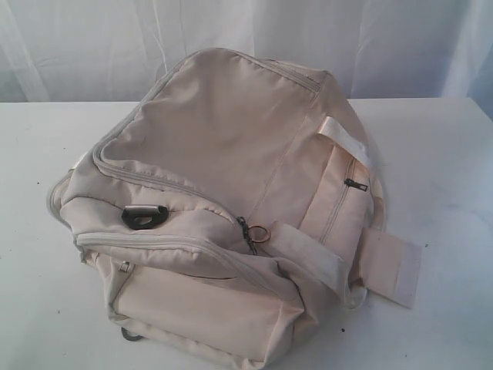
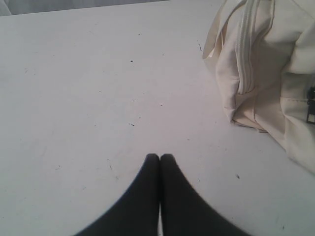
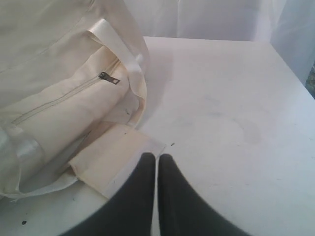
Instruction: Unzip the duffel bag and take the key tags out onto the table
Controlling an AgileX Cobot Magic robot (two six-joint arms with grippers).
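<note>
The cream-beige duffel bag (image 1: 223, 208) lies zipped shut in the middle of the white table (image 1: 439, 162). A metal ring zipper pull (image 1: 259, 232) sits near its front, and a small dark side-pocket pull (image 1: 355, 184) on its right flank. My left gripper (image 2: 159, 156) is shut and empty above bare table, with the bag's end (image 2: 266, 69) off to one side. My right gripper (image 3: 157, 156) is shut and empty too, just beside the bag's flat strap pad (image 3: 115, 160). Neither arm shows in the exterior view. The key tags are hidden.
A black plastic D-ring (image 1: 143, 216) sits on the bag's left front corner. A webbing handle (image 1: 344, 141) loops over the right flank. White curtain (image 1: 85, 46) hangs behind the table's far edge. Bare tabletop lies left and right of the bag.
</note>
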